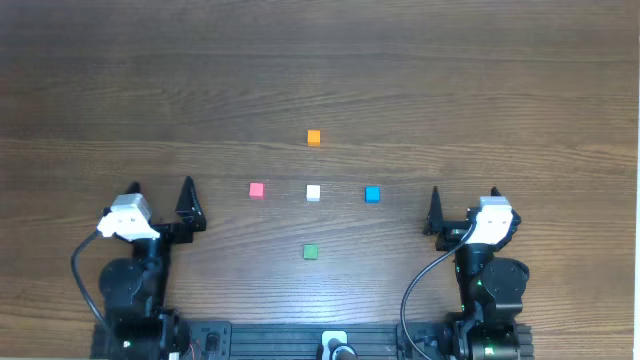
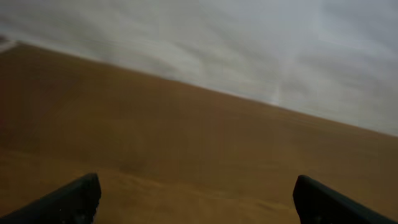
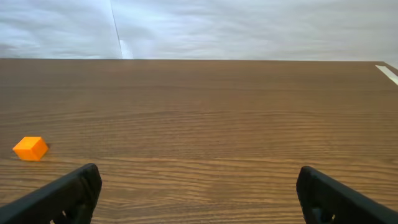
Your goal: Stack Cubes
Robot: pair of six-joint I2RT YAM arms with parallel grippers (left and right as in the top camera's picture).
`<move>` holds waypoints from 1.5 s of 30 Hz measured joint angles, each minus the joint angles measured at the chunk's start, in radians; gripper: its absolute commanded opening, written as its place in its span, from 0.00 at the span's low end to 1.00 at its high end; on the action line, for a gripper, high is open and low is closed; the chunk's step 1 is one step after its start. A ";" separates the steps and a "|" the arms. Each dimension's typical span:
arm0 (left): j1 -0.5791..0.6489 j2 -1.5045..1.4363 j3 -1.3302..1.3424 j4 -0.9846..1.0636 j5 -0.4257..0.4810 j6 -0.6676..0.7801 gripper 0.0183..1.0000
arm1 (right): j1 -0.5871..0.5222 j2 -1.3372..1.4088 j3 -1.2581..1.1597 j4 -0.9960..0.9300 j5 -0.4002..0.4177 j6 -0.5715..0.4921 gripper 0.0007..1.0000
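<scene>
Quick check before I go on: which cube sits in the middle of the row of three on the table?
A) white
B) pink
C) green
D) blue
A: in the top view, the white cube lies between the pink cube and the blue cube.

This looks like a robotics lab or test bench. Two arms (image 1: pixel 130 255) stand on a black metal rail (image 1: pixel 260 335) along the edge of a broad wood-grain table (image 1: pixel 320 60), black cables (image 1: pixel 75 275) looping from their bases. Small coloured cubes (image 1: pixel 314 193) lie spaced out in a tidy pattern. Behind hangs a plain white backdrop (image 3: pixel 249 28) — sheet or wall, the wrist views leave unclear.
</scene>
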 measured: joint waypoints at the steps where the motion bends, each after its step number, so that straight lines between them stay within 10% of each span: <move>1: -0.003 0.022 0.009 -0.018 0.008 -0.007 1.00 | 0.000 0.000 0.000 0.000 0.000 0.000 0.99; 20: -0.276 1.120 0.864 -0.561 0.077 -0.061 1.00 | 0.000 0.000 0.000 0.001 0.000 0.000 0.99; 45: -0.478 1.650 0.908 -0.491 -0.079 -0.128 0.98 | 0.000 -0.001 0.000 0.001 0.000 0.000 0.99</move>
